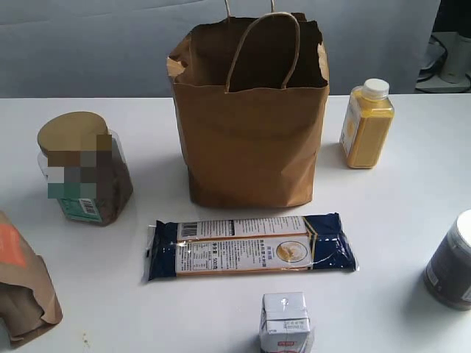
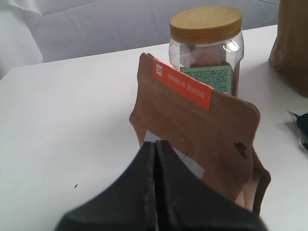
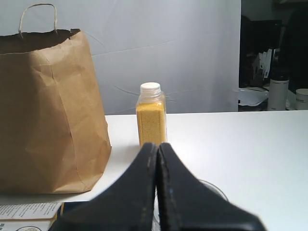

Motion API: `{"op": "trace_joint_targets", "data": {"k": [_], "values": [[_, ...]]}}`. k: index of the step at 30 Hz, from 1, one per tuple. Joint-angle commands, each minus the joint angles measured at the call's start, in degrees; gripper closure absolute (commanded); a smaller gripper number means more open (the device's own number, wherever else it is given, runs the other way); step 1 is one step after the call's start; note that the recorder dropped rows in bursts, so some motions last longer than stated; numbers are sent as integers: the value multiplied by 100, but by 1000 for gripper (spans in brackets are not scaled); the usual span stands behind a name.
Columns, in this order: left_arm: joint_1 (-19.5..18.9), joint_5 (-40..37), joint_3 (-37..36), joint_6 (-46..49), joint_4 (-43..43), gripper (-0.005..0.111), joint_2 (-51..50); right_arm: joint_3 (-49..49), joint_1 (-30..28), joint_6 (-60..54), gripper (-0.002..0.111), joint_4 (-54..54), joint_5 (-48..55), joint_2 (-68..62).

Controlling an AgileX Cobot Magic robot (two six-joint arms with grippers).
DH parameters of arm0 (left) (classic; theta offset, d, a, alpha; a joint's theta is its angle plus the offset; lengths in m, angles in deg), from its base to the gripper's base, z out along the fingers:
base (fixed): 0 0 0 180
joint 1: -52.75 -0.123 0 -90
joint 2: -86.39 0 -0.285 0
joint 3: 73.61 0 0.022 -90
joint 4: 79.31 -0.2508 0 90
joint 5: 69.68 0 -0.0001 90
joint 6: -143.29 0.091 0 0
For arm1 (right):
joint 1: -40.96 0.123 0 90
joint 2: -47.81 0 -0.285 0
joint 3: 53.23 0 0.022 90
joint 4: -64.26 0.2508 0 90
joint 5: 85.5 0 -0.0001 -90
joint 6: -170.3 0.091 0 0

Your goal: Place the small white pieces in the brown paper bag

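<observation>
Pointing level, both pressed together & empty: left claw [image 2: 155, 144] at orange-label pouch [image 2: 211, 130], right claw [image 3: 158, 145] at yellow bottle [image 3: 151, 118].

Near left, on the small brown pouch [image 2: 202, 130]: an orange strip [image 2: 183, 84] opening with "D1" in a white box, then white characters too small to read. Just beyond, on the jar [image 2: 207, 53]: a green label [image 2: 211, 78], fine print, illegible. Centre of the surface, on the flat blue packet [image 1: 250, 246]: a barcode [image 1: 189, 229] and dense tiny print, unreadable. Nearest, on the carton [image 1: 285, 323]: a red band, nothing legible.
</observation>
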Motion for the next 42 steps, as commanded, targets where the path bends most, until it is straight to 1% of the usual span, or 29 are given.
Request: {"op": "trace_joint_targets", "data": {"k": [1,6,9,42], "values": [[45,37,-17,-12,51,107,20,-22,-58,-40,108,0,0,38],[45,37,-17,-12,51,107,20,-22,-423,-40,108,0,0,38],[45,37,-17,-12,51,107,20,-22,-547,-40,108,0,0,38],[45,37,-17,-12,51,107,20,-22,-571,-40,108,0,0,38]]}}
